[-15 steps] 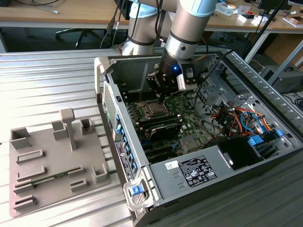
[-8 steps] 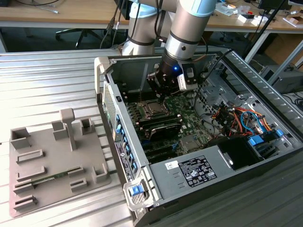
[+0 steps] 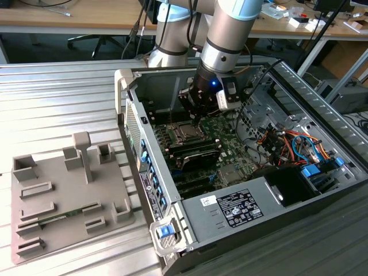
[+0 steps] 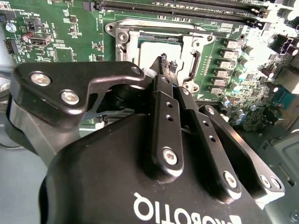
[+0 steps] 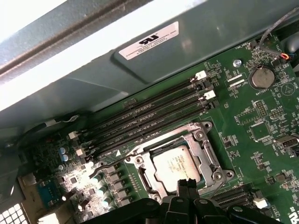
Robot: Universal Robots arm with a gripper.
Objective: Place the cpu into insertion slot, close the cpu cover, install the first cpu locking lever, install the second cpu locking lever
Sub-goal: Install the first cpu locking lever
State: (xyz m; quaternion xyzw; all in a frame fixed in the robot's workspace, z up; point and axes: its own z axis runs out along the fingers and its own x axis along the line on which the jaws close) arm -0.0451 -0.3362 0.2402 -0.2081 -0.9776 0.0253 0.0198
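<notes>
The cpu (image 5: 175, 162) lies in the insertion slot (image 5: 206, 138) on the green motherboard (image 5: 261, 140), its dull silver face up. The cpu cover (image 5: 148, 173), a silver frame, lies flat around the chip's edges. A thin metal lever (image 5: 122, 153) runs along the socket's side nearest the memory slots. My gripper (image 5: 187, 183) hovers just above the socket's edge with its two black fingers pressed together and nothing between them. In the second wrist view the gripper (image 4: 162, 63) points at the cpu (image 4: 145, 50). In the exterior view the gripper (image 3: 197, 119) hangs over the socket (image 3: 185, 133).
Long black memory slots (image 5: 149, 114) sit between the socket and the grey case wall (image 5: 154, 56). Coloured cables (image 3: 287, 144) and drive bays fill the case toward the exterior view's right. A grey fixture plate (image 3: 57, 195) lies outside the case at the exterior view's left.
</notes>
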